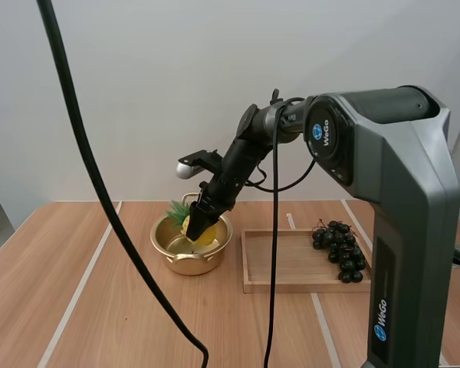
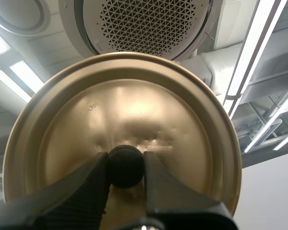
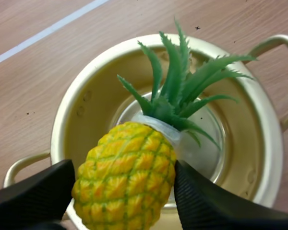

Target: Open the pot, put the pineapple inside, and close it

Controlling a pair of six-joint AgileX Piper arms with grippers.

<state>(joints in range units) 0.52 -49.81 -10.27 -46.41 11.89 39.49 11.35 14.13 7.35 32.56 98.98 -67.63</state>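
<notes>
Over the open pot (image 1: 192,249), which stands near the middle of the table (image 1: 61,291) toward its far edge, a pineapple (image 3: 127,184) is held by the right gripper (image 1: 198,226). In the high view the arm is seen reaching down and left from the right side, and the yellow fruit is placed at the pot's mouth, with leaves poking out past the left rim. Whether the fruit touches the bottom cannot be told from there.

The grip itself is supplied by the right wrist view. The jaws are spread wide, and one black finger (image 3: 33,196) is pressed against each side of the yellow body. The green crown (image 3: 182,91) is stretched out over the bare, shiny floor of the pot.

The lid (image 2: 120,110) is given by the left wrist view. Its black knob (image 2: 126,170) is pinched between the tips of the left gripper (image 2: 126,163), whose jaws are drawn in close around it. The golden disc is turned face-on to the camera.

The rest of the layout is given by the high view. A tray (image 1: 284,268) is laid just right of the pot, close beside it but apart. Grapes (image 1: 341,249) are piled at the tray's right end, toward its far right corner.
</notes>
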